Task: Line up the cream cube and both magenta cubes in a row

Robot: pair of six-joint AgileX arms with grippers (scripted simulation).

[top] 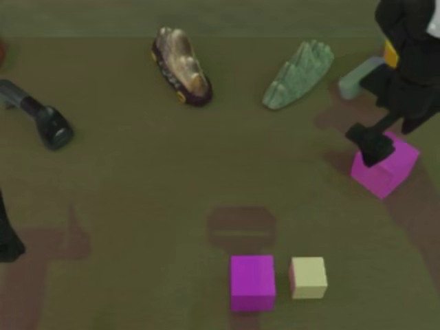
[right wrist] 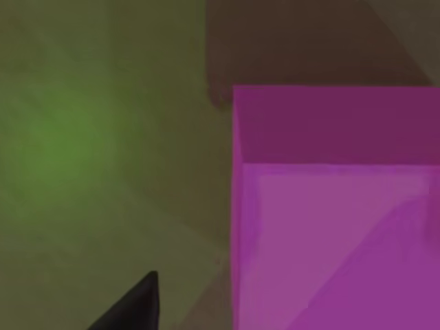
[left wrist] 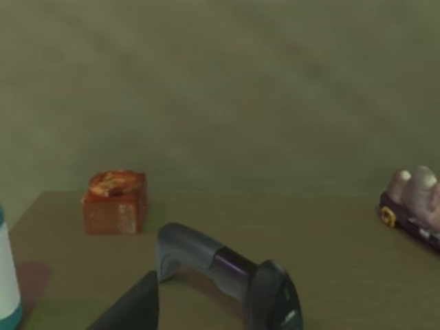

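Two magenta cubes and one cream cube sit on the olive desk (top: 137, 206). Near the front edge, the first magenta cube (top: 252, 282) stands just beside the cream cube (top: 309, 278), which lies to its right with a narrow gap between them; their sides run roughly parallel. The second magenta cube (top: 385, 166) is well apart from that pair, over on the right side of the desk and turned at an angle to them.

My right gripper (top: 375, 148) is down at this second magenta cube, its dark tip overlapping the cube's upper left part in the top view. In the right wrist view the cube fills much of the picture and one dark fingertip (right wrist: 134, 306) shows beside it; whether the fingers are spread or clamped on the cube I cannot tell.

My left arm (top: 8, 237) is parked at the left edge of the desk. A dark fingertip (left wrist: 134, 309) of its gripper shows in the left wrist view, but I cannot tell its state.

Along the back lie a dark toy car with a lumpy tan top and a pale green ridged object (top: 298, 74), with a grey-green block (top: 357, 77) partly under the right arm. A handheld scanner (top: 40, 115) lies at the left. The left wrist view also shows a small red-orange box (left wrist: 115, 203) and a white and teal bottle (left wrist: 8, 282)
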